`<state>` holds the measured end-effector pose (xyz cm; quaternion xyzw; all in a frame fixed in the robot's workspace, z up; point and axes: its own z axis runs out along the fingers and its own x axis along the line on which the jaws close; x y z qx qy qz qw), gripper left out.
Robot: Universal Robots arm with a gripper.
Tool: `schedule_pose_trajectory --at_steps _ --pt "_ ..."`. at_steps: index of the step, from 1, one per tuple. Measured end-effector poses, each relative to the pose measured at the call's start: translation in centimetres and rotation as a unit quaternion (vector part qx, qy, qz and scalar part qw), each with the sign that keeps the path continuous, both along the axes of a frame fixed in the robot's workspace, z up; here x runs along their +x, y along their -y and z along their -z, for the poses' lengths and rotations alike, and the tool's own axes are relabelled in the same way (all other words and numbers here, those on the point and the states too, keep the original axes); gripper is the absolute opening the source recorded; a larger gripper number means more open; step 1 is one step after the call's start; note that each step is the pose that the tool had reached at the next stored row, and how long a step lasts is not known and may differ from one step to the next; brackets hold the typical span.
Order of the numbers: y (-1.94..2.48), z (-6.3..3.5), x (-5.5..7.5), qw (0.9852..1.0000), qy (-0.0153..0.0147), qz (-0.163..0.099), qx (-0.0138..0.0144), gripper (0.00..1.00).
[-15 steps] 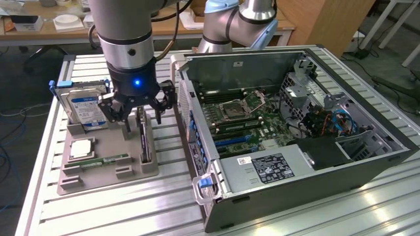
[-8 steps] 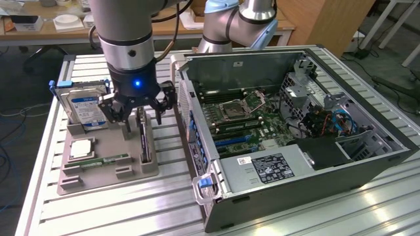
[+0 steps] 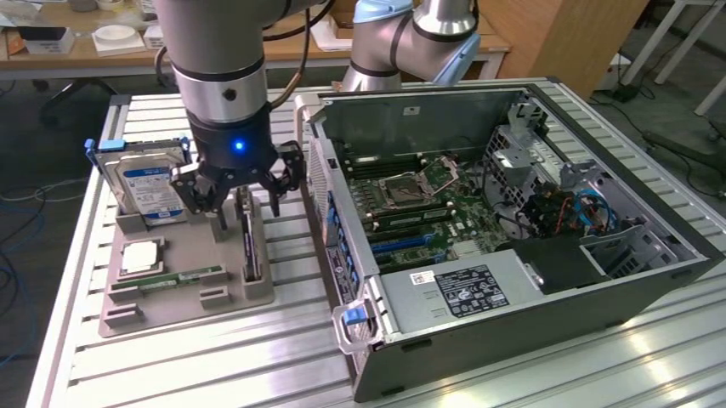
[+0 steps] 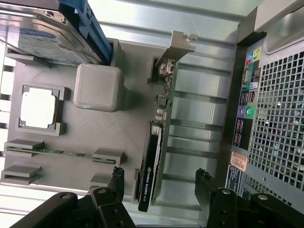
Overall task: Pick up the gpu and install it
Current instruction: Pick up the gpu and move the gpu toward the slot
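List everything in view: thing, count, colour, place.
gpu: 1, black with silver bracket, standing on edge in the holder
hard drive: 1, silver with blue label, upright at the holder's far end in the exterior view
processor: 1, silver, flat in the holder
memory stick: 1, green, on edge in the holder
holder: 1, grey, on the table at the exterior view's left
computer case: 1, black, open, at the exterior view's right
table: 1, silver, slatted
arm: 1, grey, above the holder
gripper: 1, black, open, straddling the gpu
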<state>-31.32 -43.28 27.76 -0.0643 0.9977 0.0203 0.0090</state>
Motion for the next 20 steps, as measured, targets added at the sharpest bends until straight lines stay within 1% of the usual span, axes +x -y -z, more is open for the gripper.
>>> schedule_pose_trajectory --at_steps 20 --pt "0.00 0.92 0.26 1.0000 -0.0001 0.000 -0.0001 0.71"
